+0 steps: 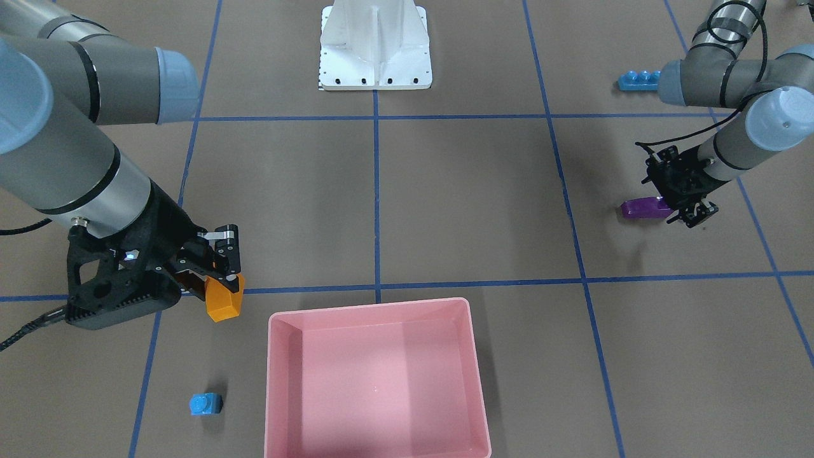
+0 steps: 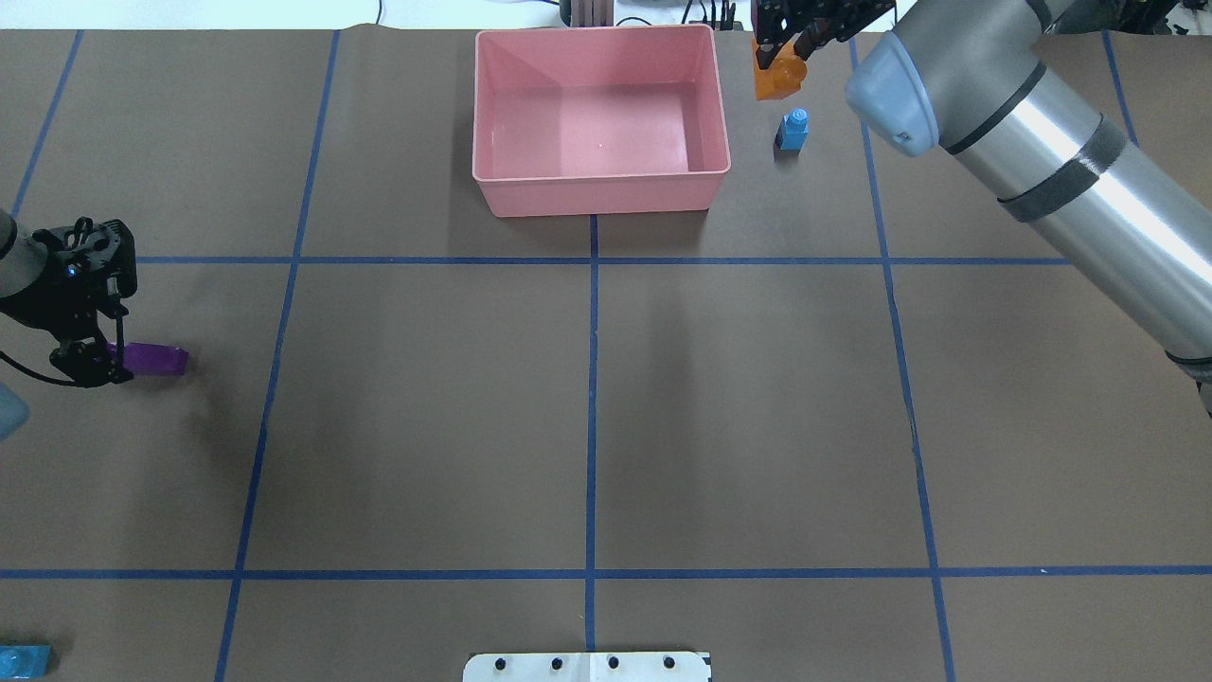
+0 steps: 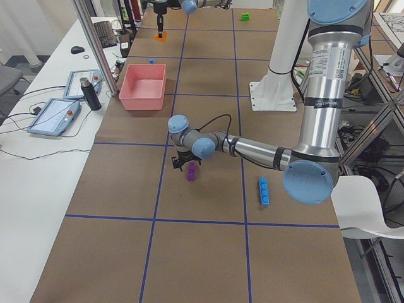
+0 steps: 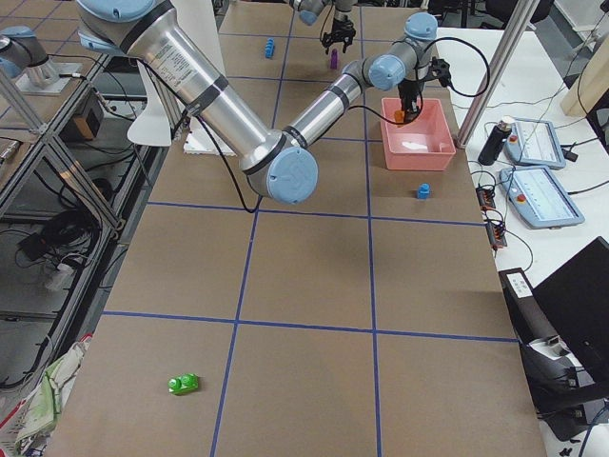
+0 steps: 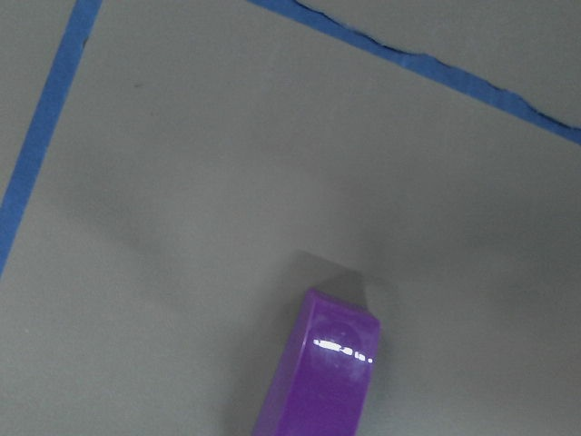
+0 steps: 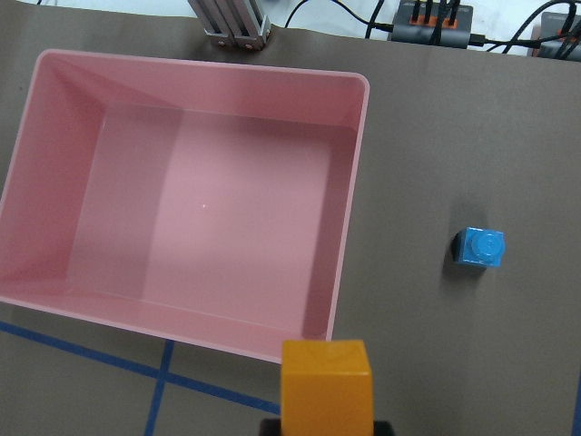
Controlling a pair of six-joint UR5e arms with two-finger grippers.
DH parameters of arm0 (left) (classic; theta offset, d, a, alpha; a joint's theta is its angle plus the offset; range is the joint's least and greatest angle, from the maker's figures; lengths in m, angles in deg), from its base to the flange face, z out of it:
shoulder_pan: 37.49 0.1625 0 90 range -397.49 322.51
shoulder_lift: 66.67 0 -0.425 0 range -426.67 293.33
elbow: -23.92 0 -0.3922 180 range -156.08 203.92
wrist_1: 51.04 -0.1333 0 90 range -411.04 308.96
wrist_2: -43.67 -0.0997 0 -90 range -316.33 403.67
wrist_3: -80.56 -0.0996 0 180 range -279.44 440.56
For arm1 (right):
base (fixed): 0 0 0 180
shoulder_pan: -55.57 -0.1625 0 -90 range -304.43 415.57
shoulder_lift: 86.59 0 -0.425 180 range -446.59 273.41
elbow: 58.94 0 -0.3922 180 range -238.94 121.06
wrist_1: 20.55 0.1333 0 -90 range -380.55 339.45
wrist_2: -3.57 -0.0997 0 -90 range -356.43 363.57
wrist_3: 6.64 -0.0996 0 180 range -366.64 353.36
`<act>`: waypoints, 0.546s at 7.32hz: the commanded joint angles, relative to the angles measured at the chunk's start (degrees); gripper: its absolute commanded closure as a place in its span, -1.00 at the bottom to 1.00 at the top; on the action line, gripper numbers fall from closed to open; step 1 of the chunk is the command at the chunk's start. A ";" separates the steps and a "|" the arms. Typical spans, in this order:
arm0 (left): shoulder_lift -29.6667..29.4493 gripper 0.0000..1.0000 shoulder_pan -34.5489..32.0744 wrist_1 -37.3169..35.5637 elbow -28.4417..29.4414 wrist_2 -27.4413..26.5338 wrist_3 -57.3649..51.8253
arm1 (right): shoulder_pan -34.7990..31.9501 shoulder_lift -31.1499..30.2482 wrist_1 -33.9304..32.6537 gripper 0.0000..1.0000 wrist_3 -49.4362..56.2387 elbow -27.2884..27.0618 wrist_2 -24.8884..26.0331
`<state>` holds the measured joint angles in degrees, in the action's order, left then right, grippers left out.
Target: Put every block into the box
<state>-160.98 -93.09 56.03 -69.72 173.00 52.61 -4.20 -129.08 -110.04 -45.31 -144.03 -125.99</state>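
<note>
My right gripper is shut on the orange sloped block and holds it above the table, just outside a corner of the pink box. The box holds nothing. The small blue block stands on the table beside the box. My left gripper is open a little above the table at one end of the long purple block, which lies flat. It does not grip the block. The long blue block lies behind the left arm. The green block lies far off on the right arm's side.
The white metal base stands at the robot's edge of the table. Blue tape lines cross the brown table cover. Tablets and a bottle sit on a side table past the box.
</note>
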 commanded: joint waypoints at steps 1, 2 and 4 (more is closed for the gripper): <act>-0.43 -1.00 0.40 0.07 0.91 -1.10 0.09 | 0.88 2.14 1.42 1.00 -0.09 3.24 0.62; -0.35 -1.00 0.49 0.07 1.18 -1.10 0.10 | 1.49 4.15 5.00 1.00 -0.17 7.96 0.97; -0.17 -1.00 0.66 0.07 1.53 -1.10 1.49 | 2.72 8.11 7.41 1.00 -2.02 14.31 1.23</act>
<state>-161.29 -92.54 56.10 -68.36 171.92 53.13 -2.32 -123.51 -103.99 -46.61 -133.70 -125.01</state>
